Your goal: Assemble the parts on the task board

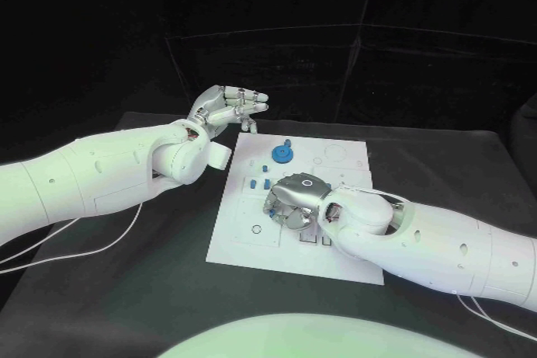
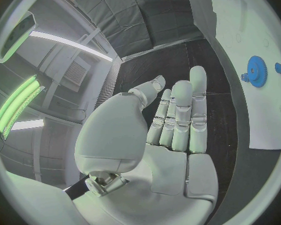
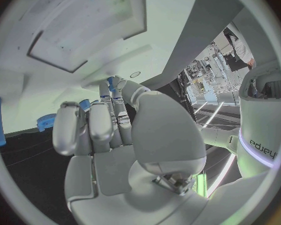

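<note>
We are working with the right hand (image 1: 296,204) low over the middle of the task board (image 1: 341,261), pinching a small blue part (image 3: 110,80) at its fingertips. The blue gear (image 1: 283,153) is standing toward the board's far edge, beyond that hand. Our left hand (image 1: 227,106) is hovering released off the far left corner, so the right is nearer.

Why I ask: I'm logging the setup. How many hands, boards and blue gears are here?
hands: 2, the left hand and the right hand
board: 1
gear: 1
Total: 4
</note>
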You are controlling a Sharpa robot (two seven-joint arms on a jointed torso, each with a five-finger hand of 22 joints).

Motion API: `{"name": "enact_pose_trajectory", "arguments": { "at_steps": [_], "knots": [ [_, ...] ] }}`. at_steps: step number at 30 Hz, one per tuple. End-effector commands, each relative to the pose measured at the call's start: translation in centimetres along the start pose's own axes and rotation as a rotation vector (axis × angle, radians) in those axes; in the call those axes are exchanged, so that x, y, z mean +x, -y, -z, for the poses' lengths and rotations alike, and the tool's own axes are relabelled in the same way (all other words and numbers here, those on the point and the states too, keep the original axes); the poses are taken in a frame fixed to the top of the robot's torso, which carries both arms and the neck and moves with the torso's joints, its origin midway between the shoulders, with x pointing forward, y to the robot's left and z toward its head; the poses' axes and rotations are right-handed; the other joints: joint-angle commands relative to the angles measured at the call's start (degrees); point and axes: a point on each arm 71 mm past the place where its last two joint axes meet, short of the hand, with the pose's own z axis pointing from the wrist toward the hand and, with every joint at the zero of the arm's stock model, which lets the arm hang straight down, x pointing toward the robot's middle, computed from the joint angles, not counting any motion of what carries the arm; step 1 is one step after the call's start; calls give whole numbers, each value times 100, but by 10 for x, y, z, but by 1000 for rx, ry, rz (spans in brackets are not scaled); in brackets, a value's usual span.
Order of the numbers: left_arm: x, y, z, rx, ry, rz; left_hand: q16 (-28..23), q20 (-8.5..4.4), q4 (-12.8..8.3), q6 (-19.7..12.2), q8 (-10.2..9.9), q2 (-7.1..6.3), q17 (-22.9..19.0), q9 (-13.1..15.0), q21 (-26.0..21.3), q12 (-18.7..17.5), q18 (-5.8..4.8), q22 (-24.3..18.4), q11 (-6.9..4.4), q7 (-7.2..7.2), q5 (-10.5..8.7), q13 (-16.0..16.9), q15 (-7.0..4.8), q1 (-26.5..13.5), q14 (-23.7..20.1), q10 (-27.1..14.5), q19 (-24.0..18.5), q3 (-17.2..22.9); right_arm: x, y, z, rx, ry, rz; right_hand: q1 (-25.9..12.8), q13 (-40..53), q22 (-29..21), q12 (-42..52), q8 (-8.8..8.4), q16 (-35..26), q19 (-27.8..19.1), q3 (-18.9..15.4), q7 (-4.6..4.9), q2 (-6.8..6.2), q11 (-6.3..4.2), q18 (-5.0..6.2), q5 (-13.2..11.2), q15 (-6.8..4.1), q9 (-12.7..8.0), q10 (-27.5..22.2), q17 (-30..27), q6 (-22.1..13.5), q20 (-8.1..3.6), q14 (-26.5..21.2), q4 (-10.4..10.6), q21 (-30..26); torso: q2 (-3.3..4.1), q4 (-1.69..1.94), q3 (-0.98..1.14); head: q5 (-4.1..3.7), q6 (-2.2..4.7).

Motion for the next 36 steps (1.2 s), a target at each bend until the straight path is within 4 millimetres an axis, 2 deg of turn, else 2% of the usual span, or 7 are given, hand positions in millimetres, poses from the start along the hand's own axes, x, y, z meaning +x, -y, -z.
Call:
{"name": "enact_pose_trajectory", "arguments": {
  "at_steps": [1,13,18,24,28,30,36],
  "knots": [
    [0,1,0,0,-10,9,-10,21,-5,-39,40,6,-9,-1,-39,29,81,-9,11,4,24,1,-9,-4,-42,-47,-29,-30,0,1,0,3,6,14,-87,-9,-79,-78,-6,-56,-54,-58,39,-51,61,-59,40,57,0,-182,-63,-90,44,69,15,-62,-2,-3,-1,-5,5],
    [-1,0,0,-8,-10,10,-26,26,-5,-72,48,6,-64,-3,-56,49,79,-22,22,16,23,-1,0,-6,-74,-89,-31,-69,-9,2,6,-8,124,-25,-153,6,-295,-84,-10,-97,-184,-233,72,-154,126,-9,114,119,-1,-532,-154,-365,118,30,40,-190,-6,-1,6,-46,49],
    [-1,0,0,-10,-11,10,-26,27,-6,-77,50,6,-69,-3,-59,52,78,-24,24,17,23,-1,1,-5,-78,-95,-32,-73,-15,7,20,-1,181,-77,-142,28,-267,42,19,-95,-158,-253,53,-110,101,-14,218,102,15,-444,-170,-364,111,32,60,-176,-15,-11,2,-76,86],
    [-2,0,0,-12,-11,10,-26,28,-7,-81,51,7,-70,-3,-61,55,78,-25,25,18,24,-1,3,-4,-80,-100,-33,-77,-25,33,45,90,166,-134,-149,29,-252,96,33,-111,-142,-261,57,-92,92,-18,243,93,22,-409,-200,-335,103,26,78,-167,-33,-21,-15,-167,160],
    [-3,0,1,-13,-11,10,-26,28,-7,-81,51,7,-70,-3,-61,55,78,-25,25,18,24,-1,3,-4,-80,-100,-33,-77,-40,58,61,187,93,-126,-228,-7,-411,52,-11,-200,-225,-424,29,-175,101,11,197,98,0,-633,-352,-485,108,-11,130,-256,-48,-47,-14,-206,195],
    [-3,0,1,-13,-12,11,-26,29,-9,-85,55,10,-77,-2,-65,61,78,-28,26,19,24,-1,4,1,-86,-107,-34,-83,-46,66,67,214,71,-104,-169,-2,-570,-6,-1,-314,-321,-550,53,-149,136,43,170,129,5,-855,-528,-598,128,-61,138,-359,-45,-45,-16,-233,219],
    [-2,0,1,-15,-18,13,-26,29,-9,-85,55,10,-77,-2,-65,61,78,-28,26,19,24,-1,4,1,-86,-107,-34,-83,-54,81,78,263,49,-51,-109,1,-621,-12,-4,-348,-343,-729,24,-143,139,50,143,136,7,-987,-586,-657,147,-66,162,-402,-40,-32,-14,-271,254]
  ]
}}
